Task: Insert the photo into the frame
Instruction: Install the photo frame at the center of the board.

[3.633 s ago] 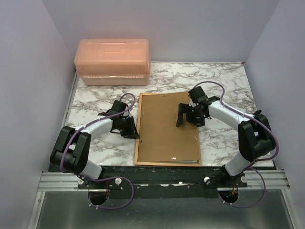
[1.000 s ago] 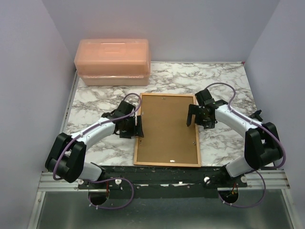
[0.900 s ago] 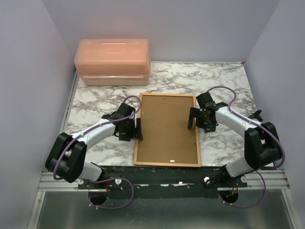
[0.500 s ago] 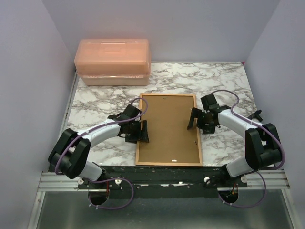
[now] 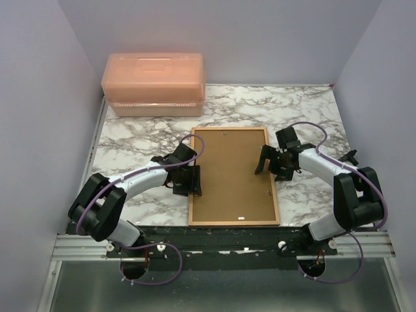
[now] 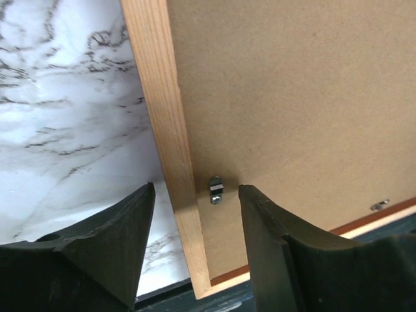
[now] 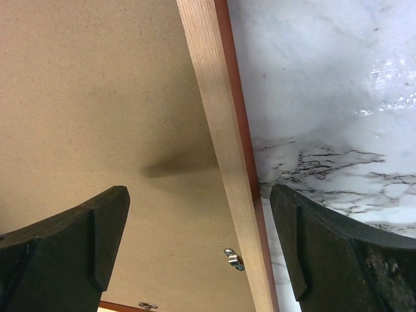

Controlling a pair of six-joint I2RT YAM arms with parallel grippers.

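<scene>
Large thin rectangular picture frame [image 6: 162,117] lies face down on the white-and-grey marble table [image 5: 130,136], pale wood back up, with red-orange showing only along its edges. Plain brown backing board [image 5: 231,175] sits inside the frame's border and fills the opening. The photo shows in no view, so I cannot tell whether it lies under the board. Left gripper [image 6: 195,192] hovers released, astride the frame's left rail towards its near end, with a small metal turn-clip [image 6: 216,188] right between the tips. Right gripper [image 7: 199,194] is likewise spread wide astride the frame's right rail; a second clip [image 7: 233,258] sits just inside that rail. Translucent pink plastic box [image 5: 154,83] stands well beyond the frame's far edge. Judgement: the step in hand looks like fastening the back, with the board seated and the clips left to turn. The next move calls for one fingertip lowered onto the left clip and a short sideways nudge, without shifting the frame.
</scene>
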